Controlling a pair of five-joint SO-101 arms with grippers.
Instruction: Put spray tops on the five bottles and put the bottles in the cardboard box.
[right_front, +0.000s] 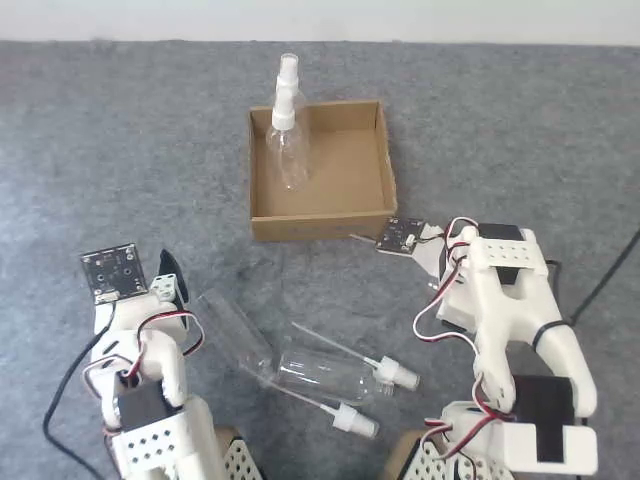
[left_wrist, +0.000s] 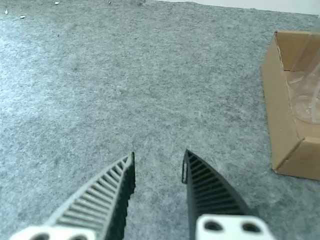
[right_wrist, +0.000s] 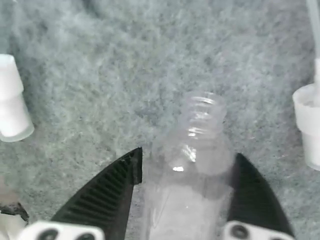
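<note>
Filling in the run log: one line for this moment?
left gripper open above carpet | right gripper closing on uncapped bottle | capped bottle in cardboard box | two spray tops loose on carpet

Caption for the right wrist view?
Right gripper around an uncapped clear bottle on grey carpet, spray tops lying nearby.

From the right wrist, the open-necked bottle (right_wrist: 189, 165) runs off the edge below its shoulders. One spray top (right_wrist: 10, 107) and a second spray top (right_wrist: 307, 127), either side of it, are each sliced by the frame. From the left wrist, the cardboard box (left_wrist: 285, 110) is cut to a single corner, and the boxed bottles (left_wrist: 306, 92) are a clear blur running out of view. From above, the boxed bottles (right_front: 290, 150) overlap, so I can't tell where one ends, and the left arm (right_front: 150, 400) and right arm (right_front: 510, 330) lose their bases past the near edge.
</note>
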